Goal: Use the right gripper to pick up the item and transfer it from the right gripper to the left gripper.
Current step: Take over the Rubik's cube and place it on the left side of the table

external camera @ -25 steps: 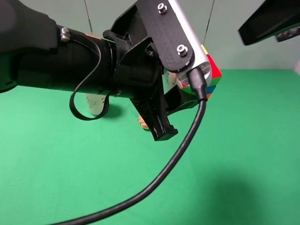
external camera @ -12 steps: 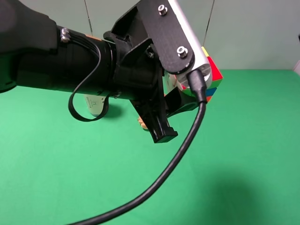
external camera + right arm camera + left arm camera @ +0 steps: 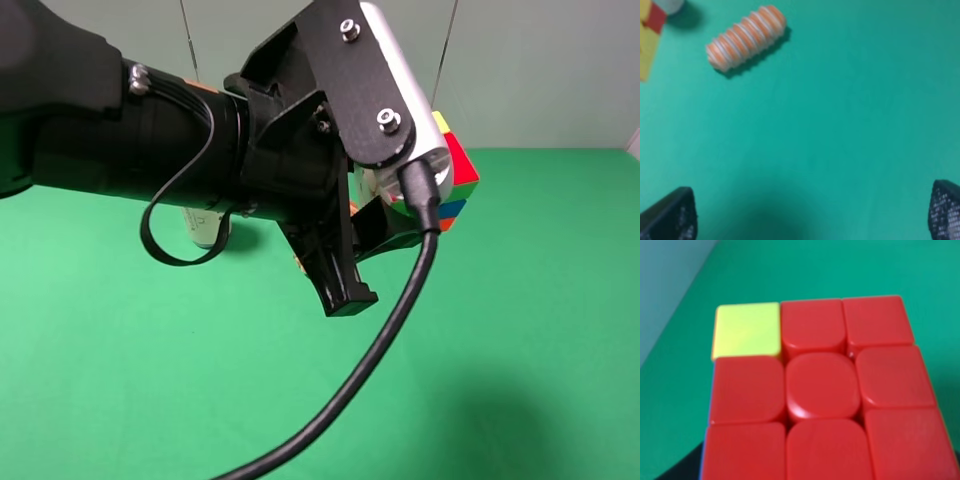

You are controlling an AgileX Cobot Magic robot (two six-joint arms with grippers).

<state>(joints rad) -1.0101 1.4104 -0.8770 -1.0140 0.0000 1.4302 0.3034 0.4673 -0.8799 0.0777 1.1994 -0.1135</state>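
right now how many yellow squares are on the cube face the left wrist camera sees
1. The yellow square sits at one corner of the cube face; the other eight squares are red. The cube's other faces are hidden in this view.

A green desk (image 3: 520, 330) stretched out under a pale wall (image 3: 540, 70). On it lay a ribbed orange-and-white roll (image 3: 746, 36), resting on its side. Further back stood a pale can (image 3: 207, 228), mostly hidden, so I could not make out its lid.
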